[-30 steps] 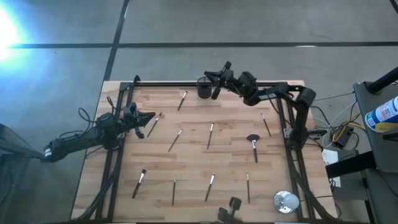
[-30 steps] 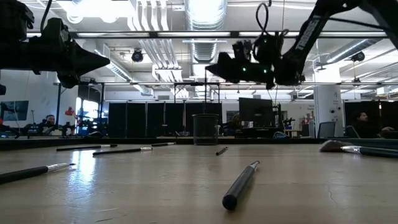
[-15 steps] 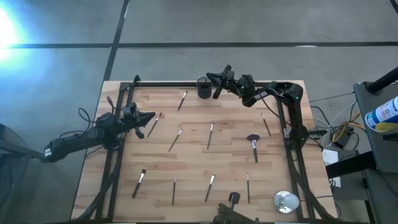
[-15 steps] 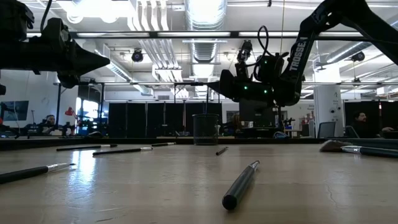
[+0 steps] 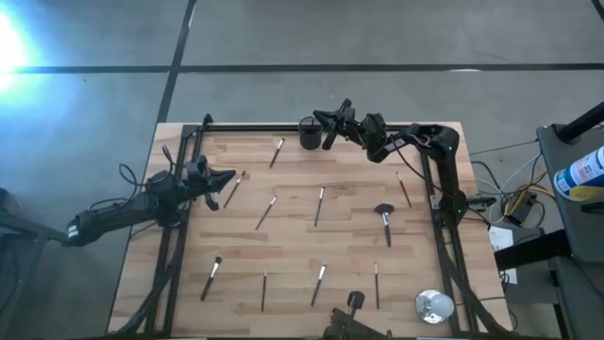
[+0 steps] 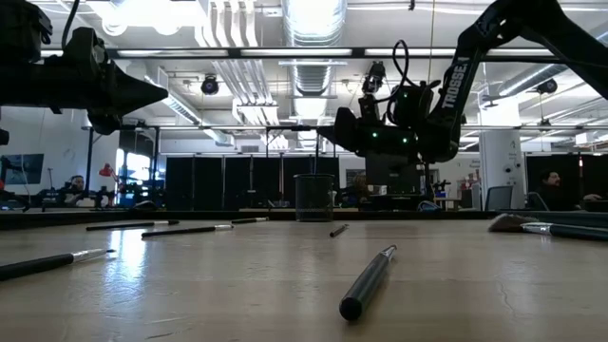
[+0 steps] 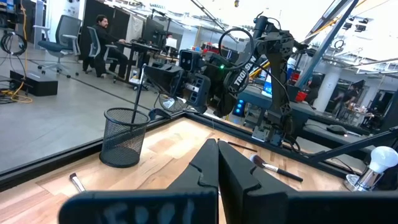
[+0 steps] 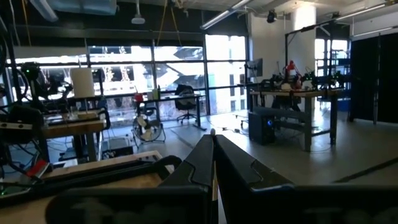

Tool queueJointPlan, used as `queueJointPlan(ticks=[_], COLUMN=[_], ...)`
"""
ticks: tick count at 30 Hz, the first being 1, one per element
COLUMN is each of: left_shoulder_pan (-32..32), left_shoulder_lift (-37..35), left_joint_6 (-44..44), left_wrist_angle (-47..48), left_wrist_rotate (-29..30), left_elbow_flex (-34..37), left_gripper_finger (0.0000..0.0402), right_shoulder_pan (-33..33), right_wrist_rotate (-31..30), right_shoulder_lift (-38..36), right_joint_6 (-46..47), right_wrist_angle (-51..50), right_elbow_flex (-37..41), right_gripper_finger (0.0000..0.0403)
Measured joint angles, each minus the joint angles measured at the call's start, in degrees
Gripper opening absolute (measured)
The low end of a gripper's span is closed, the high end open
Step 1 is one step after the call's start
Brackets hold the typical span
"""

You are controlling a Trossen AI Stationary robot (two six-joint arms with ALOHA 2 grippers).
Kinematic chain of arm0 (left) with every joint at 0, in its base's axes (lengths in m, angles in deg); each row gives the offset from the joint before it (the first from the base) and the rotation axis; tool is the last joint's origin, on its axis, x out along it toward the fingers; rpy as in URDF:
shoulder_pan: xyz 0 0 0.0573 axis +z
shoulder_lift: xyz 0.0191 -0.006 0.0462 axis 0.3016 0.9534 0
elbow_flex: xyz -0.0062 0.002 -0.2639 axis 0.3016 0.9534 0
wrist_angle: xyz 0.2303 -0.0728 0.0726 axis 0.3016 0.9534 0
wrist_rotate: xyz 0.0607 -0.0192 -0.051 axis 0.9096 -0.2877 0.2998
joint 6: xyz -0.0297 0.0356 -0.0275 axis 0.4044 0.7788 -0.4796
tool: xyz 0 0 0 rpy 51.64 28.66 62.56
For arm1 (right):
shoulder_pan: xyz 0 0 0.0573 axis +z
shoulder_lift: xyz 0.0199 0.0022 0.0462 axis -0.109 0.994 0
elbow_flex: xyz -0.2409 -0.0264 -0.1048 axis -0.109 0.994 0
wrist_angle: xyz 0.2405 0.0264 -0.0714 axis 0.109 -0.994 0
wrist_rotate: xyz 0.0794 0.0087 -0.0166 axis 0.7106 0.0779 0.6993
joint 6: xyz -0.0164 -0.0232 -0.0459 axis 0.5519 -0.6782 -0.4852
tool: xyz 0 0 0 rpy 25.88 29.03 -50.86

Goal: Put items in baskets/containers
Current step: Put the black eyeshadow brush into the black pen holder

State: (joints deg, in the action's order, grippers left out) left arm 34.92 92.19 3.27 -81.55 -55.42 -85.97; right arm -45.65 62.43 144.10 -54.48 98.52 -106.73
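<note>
The black mesh cup (image 5: 310, 132) stands at the table's far edge; it also shows in the left wrist view (image 7: 124, 137). My right gripper (image 5: 326, 121) hovers just right of the cup, shut on a thin dark brush (image 5: 328, 138). Several brushes lie flat on the wood, among them one (image 5: 277, 151) near the cup, one (image 5: 319, 205) mid-table and the fan brush (image 5: 384, 222). My left gripper (image 5: 226, 177) is shut and empty above the table's left side, beside a brush (image 5: 233, 190). My right gripper pinches the brush between its two fingers, near its upper end (image 8: 213, 132), whose pale tip shows above the closed fingers. The brush (image 7: 142, 87) hangs nearly upright below the fingers, clear of the table. Whether its lower end is inside the cup, I cannot tell.
A white light bulb on a round silver base stands at the near right corner. A black frame rail (image 5: 255, 127) runs along the far edge behind the cup. A camera mount (image 5: 354, 304) stands at the near edge. Bare wood lies between the scattered brushes.
My right gripper has come down toward the cup with the brush, its arm folding in from the table's right edge, then held still. The brush stays hanging upright.
</note>
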Motion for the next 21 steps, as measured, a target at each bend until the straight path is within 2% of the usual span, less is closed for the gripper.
queueJointPlan(ticks=[16,21], left_shoulder_pan=[-0.01,-0.01], left_shoulder_lift=[0.00,0.00], left_joint_6=[-0.04,-0.07], left_wrist_angle=[0.00,0.00], left_wrist_rotate=[0.00,0.00], left_elbow_flex=[0.00,0.00], left_gripper_finger=[0.0000,0.0000], right_shoulder_pan=[0.04,0.00], right_wrist_rotate=[-0.26,-3.64], right_shoulder_lift=[-0.01,-0.05], right_joint_6=[0.02,1.51], right_wrist_angle=[-0.21,-1.23], right_elbow_flex=[0.00,0.00], right_gripper_finger=[0.0008,0.0008])
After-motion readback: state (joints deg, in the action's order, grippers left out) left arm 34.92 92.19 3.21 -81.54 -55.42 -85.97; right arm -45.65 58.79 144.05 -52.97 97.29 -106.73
